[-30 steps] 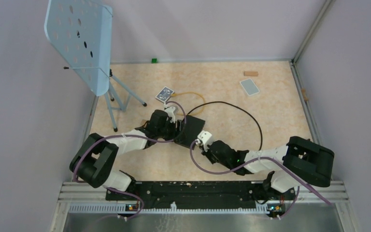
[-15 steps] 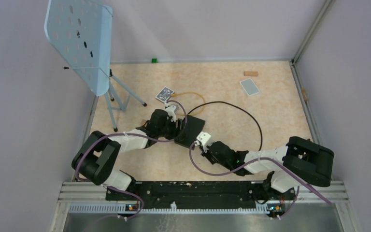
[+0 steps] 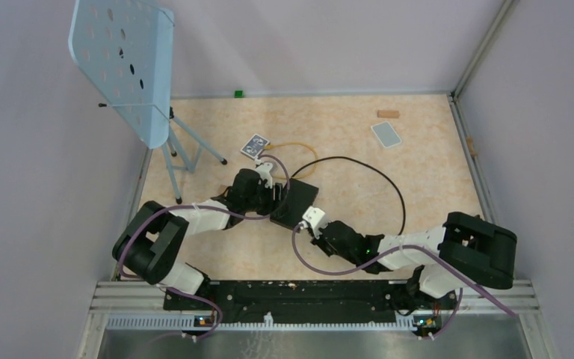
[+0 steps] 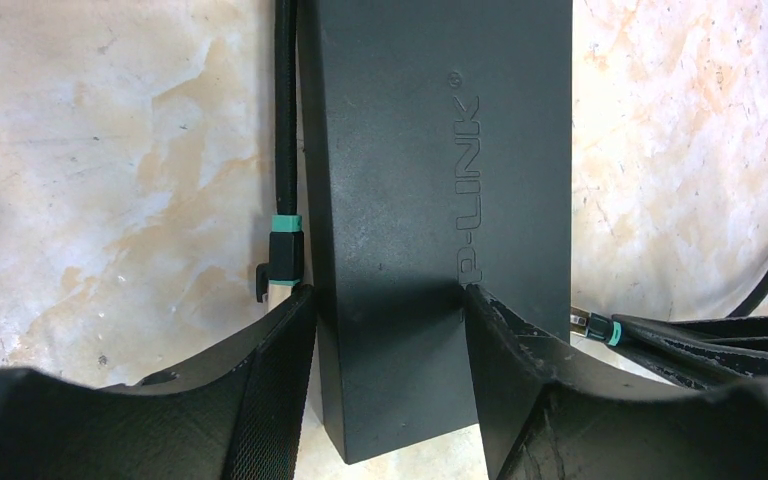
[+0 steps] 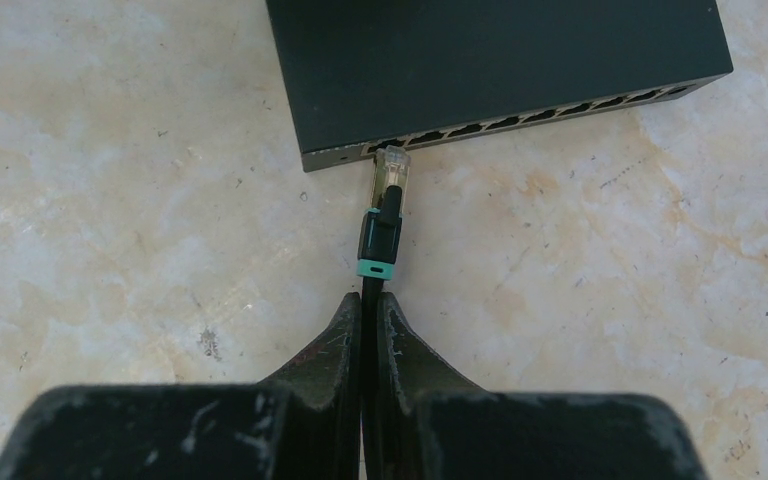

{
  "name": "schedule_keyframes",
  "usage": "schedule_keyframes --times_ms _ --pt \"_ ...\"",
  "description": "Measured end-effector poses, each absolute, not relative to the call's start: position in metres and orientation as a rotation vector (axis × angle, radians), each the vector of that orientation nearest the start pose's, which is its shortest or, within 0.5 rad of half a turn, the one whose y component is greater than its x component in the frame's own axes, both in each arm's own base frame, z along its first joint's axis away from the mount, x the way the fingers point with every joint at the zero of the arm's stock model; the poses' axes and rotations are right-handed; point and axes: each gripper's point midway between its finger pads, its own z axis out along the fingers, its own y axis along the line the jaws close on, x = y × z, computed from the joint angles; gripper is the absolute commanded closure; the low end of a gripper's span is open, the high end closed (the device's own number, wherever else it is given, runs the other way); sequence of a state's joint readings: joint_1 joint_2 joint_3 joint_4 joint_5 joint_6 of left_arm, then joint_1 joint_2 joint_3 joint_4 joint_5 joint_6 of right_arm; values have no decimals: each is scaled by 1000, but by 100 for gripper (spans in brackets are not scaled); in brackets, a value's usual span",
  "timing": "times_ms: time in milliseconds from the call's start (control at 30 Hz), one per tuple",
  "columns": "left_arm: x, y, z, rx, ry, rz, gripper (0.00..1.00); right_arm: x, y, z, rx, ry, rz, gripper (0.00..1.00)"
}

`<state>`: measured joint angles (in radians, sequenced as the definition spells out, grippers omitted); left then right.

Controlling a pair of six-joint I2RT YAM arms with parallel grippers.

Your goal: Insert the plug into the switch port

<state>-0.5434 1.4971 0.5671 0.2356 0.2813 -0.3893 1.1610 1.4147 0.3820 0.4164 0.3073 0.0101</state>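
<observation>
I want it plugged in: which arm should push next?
Right: the right gripper pinches the black cable behind the clear-tipped plug, at a port of the flat matte-black box. The left gripper clasps that box.

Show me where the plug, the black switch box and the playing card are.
plug point(image 5: 381, 235): right wrist view, on its black boot behind the clear tip.
switch box point(image 5: 490, 50): right wrist view, on its flat top.
playing card point(image 3: 255, 146): top external view, on its patterned face.

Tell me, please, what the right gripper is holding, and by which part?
The black cable, pinched between its fingers just behind the plug.
</observation>
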Motion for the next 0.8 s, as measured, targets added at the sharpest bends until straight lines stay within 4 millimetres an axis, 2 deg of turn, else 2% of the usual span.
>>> schedule_keyframes --times_ms 367,800 --pt "269 -239 34 345 2336 -806 39 174 281 22 -1057 1913 355 100" --pt "270 -242 34 360 2326 -823 41 176 279 23 -1072 1899 327 100"
